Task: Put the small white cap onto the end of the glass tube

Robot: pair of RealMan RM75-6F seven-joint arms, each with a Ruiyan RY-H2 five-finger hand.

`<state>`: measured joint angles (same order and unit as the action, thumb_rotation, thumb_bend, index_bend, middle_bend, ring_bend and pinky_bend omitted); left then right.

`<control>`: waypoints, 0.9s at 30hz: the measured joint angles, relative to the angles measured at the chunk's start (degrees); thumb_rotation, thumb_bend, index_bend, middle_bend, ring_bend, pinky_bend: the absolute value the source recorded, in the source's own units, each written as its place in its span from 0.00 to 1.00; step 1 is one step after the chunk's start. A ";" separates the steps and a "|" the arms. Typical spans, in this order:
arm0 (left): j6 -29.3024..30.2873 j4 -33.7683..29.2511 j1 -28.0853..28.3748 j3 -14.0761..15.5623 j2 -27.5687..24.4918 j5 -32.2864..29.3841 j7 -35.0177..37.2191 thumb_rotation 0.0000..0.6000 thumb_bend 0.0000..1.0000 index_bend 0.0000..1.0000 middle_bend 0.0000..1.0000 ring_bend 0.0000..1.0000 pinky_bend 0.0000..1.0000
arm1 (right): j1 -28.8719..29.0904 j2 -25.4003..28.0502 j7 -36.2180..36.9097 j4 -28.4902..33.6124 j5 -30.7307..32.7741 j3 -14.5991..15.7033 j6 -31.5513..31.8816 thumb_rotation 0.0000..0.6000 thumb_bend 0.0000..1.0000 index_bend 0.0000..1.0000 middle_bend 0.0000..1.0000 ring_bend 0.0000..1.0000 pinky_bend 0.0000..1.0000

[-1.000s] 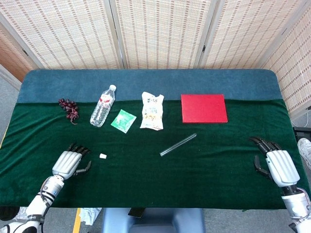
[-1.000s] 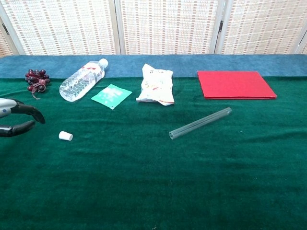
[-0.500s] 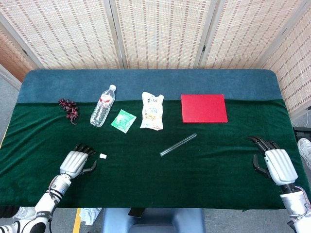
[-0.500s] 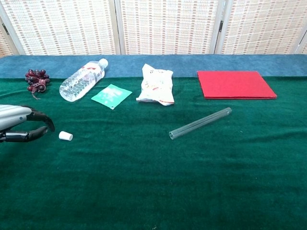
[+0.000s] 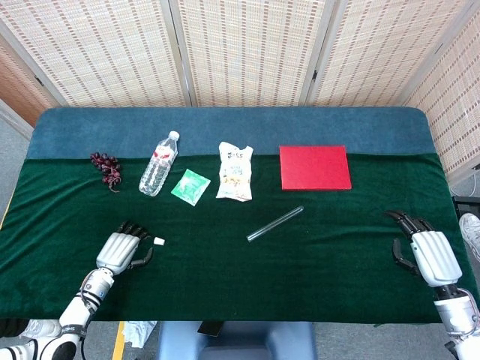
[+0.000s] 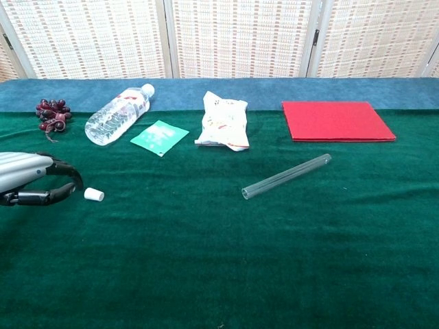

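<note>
Woven-reed screen panels (image 5: 247, 49) close off the back of the scene, and before them a table (image 5: 225, 285) is covered in dark green cloth with a blue strip along its far edge.

Nothing of the task is judged done. The small white cap (image 6: 94, 195) lies on the cloth toward the left, not yet picked up. The left hand (image 5: 124, 250) is seen just beside it, fingers curved and apart with nothing between them; in the chest view the fingertips (image 6: 74, 179) stop just short of the cap and no contact is shown. The glass tube (image 5: 275, 223) lies flat and slanted near the middle of the table, well apart from the cap, both ends bare. The right hand (image 5: 422, 253) is held over the right edge of the table, fingers apart and empty, far from the tube. Left to do, by this reading: the cap is to be gripped, brought to the tube, and seated on one end.

Along the far side are laid a bunch of dark grapes (image 5: 106, 168), a plastic water bottle (image 5: 158, 165) on its side with a red and white label, a small green sachet (image 5: 190, 186), a white snack bag (image 5: 235, 171) with printed colour marks, and a plain red pad (image 5: 314, 166). Print is visible on the bottle, sachet and bag, but none is large or sharp enough to be read, and no brand can be told.
</note>
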<state>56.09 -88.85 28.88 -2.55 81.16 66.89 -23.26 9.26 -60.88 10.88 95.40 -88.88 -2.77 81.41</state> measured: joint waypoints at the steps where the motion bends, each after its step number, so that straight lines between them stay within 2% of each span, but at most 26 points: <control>1: 0.05 -0.02 0.05 0.04 0.11 0.03 -0.05 0.12 0.55 0.32 0.23 0.14 0.00 | -0.02 -0.02 0.05 -0.06 -0.01 -0.01 0.06 1.00 0.74 0.19 0.22 0.30 0.24; 27: 2.53 -5.10 1.70 0.68 0.50 1.72 -4.15 0.12 0.55 0.33 0.23 0.14 0.00 | -1.13 -0.16 1.27 -0.96 0.12 -0.03 1.28 1.00 0.74 0.19 0.22 0.31 0.24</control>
<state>58.62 -93.95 30.58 -1.87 81.66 68.61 -27.41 8.14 -61.03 12.15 94.44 -88.76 -2.80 82.69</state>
